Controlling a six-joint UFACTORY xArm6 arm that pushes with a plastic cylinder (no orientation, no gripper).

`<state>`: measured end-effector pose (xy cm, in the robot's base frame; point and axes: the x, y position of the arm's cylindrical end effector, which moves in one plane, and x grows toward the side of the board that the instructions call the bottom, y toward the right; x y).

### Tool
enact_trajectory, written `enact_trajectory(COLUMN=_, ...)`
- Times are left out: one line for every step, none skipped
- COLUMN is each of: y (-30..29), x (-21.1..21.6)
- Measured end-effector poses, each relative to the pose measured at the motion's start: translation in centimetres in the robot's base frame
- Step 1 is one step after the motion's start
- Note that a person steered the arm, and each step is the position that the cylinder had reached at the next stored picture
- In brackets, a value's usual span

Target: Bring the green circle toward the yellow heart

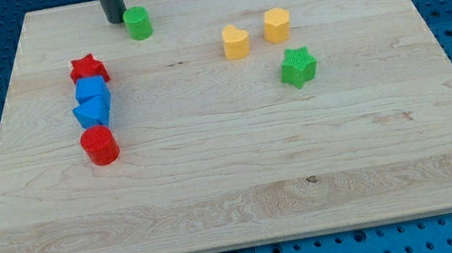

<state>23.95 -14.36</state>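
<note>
The green circle (pixel 138 23) sits near the view's top, left of centre. My tip (pixel 114 21) stands just to its left, touching or nearly touching it. The yellow heart (pixel 235 42) lies to the right and a little lower than the green circle, about a hundred pixels away. The rod comes down from the view's top edge.
A yellow hexagon (pixel 276 24) sits right of the heart. A green star (pixel 298 67) lies below it. At the left, a red star (pixel 89 71), two blue blocks (pixel 92 91) (pixel 92 111) and a red circle (pixel 100 146) form a column on the wooden board (pixel 237 189).
</note>
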Motion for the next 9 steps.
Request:
enact_trajectory(y=-0.7, x=0.7)
enact_trajectory(y=-1.0, x=1.6)
enact_trajectory(y=-1.0, x=2.3)
enact_trajectory(y=0.6, x=2.3)
enact_trajectory(y=4.2, x=2.3)
enact_trajectory(y=7.6, x=2.3)
enact_trajectory(y=9.8, x=2.4)
enact_trajectory(y=8.6, x=2.4)
enact_trajectory(y=5.3, x=2.4)
